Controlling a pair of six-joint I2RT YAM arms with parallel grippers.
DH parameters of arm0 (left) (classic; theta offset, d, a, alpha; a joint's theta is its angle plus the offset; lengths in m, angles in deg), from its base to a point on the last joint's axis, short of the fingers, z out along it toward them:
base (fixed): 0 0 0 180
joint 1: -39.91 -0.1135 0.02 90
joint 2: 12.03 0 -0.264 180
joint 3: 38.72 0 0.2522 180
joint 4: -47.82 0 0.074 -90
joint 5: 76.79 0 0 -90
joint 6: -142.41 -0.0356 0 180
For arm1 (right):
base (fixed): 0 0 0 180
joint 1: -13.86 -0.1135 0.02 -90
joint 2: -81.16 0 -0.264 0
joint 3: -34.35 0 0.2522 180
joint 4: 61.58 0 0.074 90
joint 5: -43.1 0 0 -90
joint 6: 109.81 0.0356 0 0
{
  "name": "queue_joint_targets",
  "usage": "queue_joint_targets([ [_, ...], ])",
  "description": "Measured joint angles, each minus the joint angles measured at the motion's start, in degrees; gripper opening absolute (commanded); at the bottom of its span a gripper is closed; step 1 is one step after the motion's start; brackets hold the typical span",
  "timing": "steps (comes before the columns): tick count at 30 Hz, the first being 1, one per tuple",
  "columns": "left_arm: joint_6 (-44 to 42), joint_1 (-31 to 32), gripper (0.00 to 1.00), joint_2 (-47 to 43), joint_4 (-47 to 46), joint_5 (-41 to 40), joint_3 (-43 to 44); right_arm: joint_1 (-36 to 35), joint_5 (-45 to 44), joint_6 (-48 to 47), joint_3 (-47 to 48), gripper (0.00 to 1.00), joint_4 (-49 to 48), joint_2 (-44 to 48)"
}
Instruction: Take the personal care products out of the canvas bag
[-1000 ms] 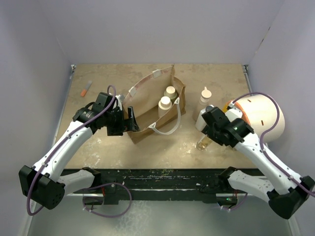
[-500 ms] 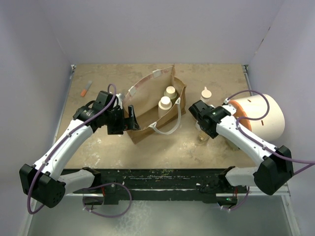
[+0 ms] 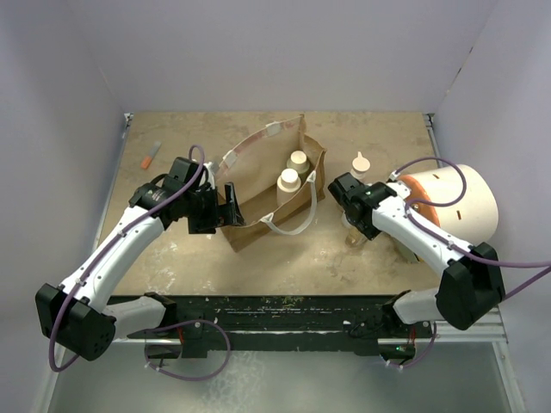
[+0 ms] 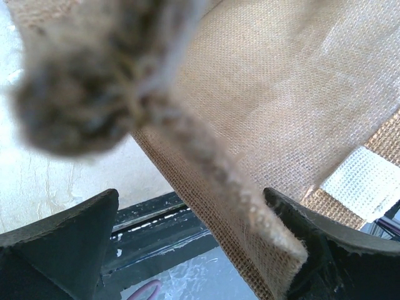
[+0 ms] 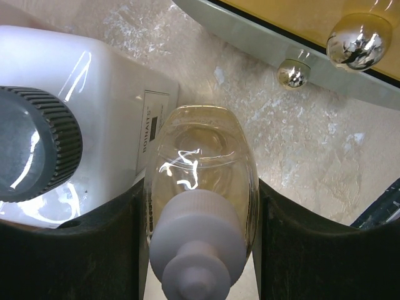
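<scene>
table (image 3: 189, 258): walled on the left, far and right sides; bare top is seen near of the bag and along the far edge.
canvas bag (image 3: 258, 219): stood open left of centre, a rope handle (image 3: 288, 227) draped over its near right wall; its weave is resolved only in the left wrist view.
white cylinder (image 3: 461, 202): laid by the right wall, orange face turned left.
left gripper (image 3: 225, 206): placed at the bag's left end; from the wrist its jaws are seen spread wide and released, the bag's rim passing between them against one finger (image 4: 312, 262).
right gripper (image 3: 349, 194): right of the bag; fingers (image 5: 300, 250) are set at both flanks of the pointed-cap bottle (image 3: 360, 163); it is clenched on the bottle.
white-cap bottle (image 3: 287, 181), cream-cap bottle (image 3: 298, 160): upright inside the bag's right end, shown from above only.
dark-cap bottle (image 5: 106, 94): just beside the pointed-cap bottle, identified only in the right wrist view.
orange-and-white tube (image 3: 151, 155): far left, well apart.
</scene>
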Motion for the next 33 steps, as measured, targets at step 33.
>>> queue_joint_targets([
  [33,-1.38,0.00,0.99,-0.02,-0.68,2.80,-2.49,0.33,29.14,-47.82,5.99,0.85,-25.33,23.12],
])
